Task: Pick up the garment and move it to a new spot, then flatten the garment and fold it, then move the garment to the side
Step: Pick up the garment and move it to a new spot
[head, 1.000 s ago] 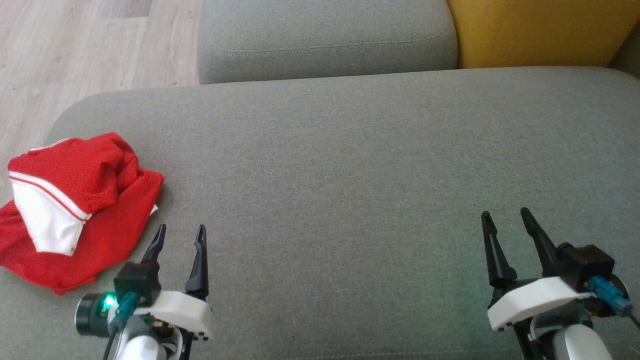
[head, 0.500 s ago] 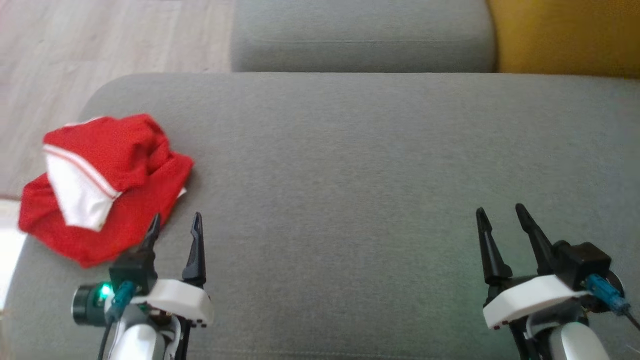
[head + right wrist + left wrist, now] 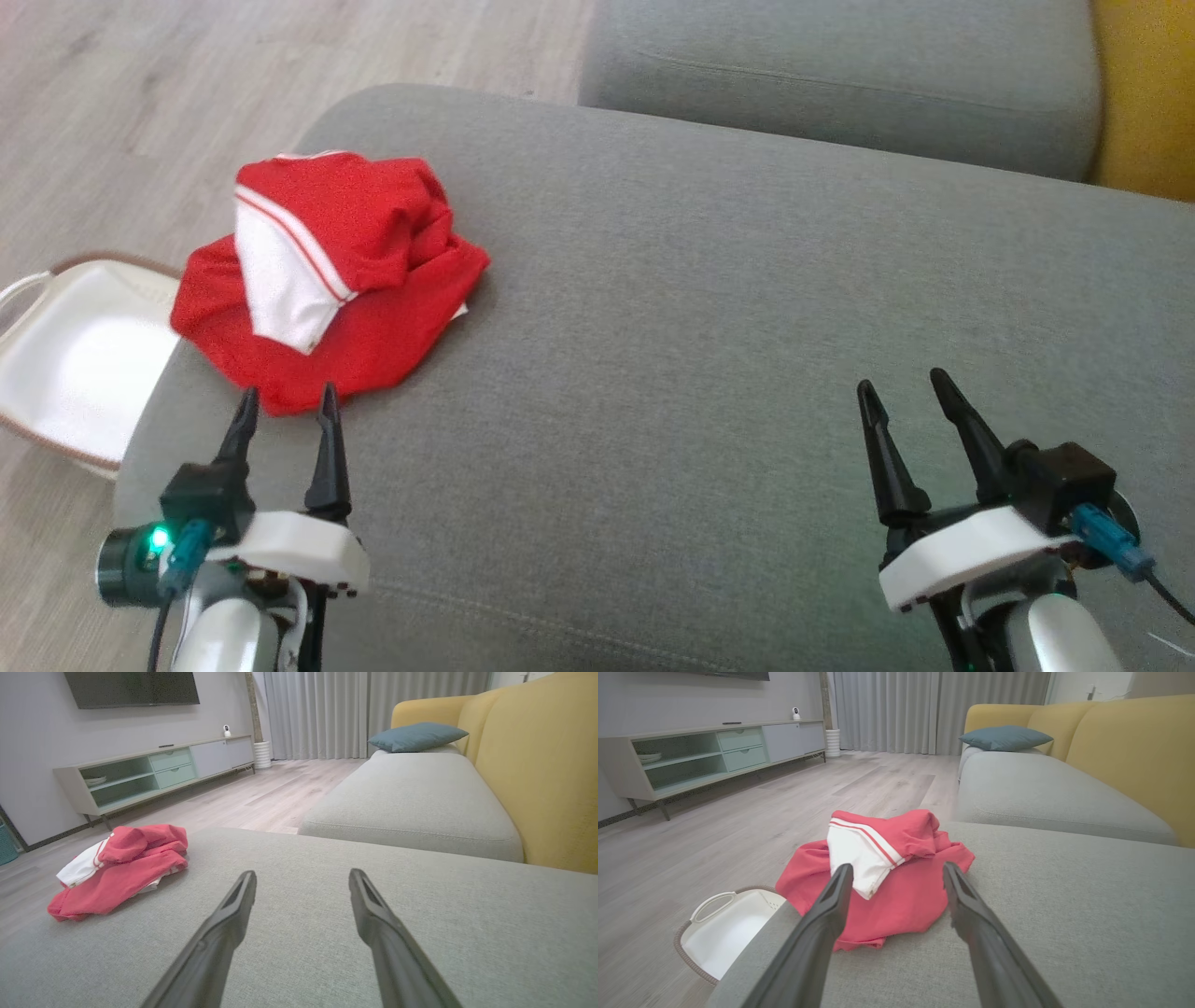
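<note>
Both pincers spread empty: the left gripper [image 3: 288, 392] sits just short of the garment [image 3: 373, 308], the right gripper [image 3: 900, 381] well apart rightward.

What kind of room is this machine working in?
Most likely a home living room: a yellow-backed sofa with grey seat cushions, a low pale TV cabinet under a wall-mounted dark screen, and long grey curtains.
</note>
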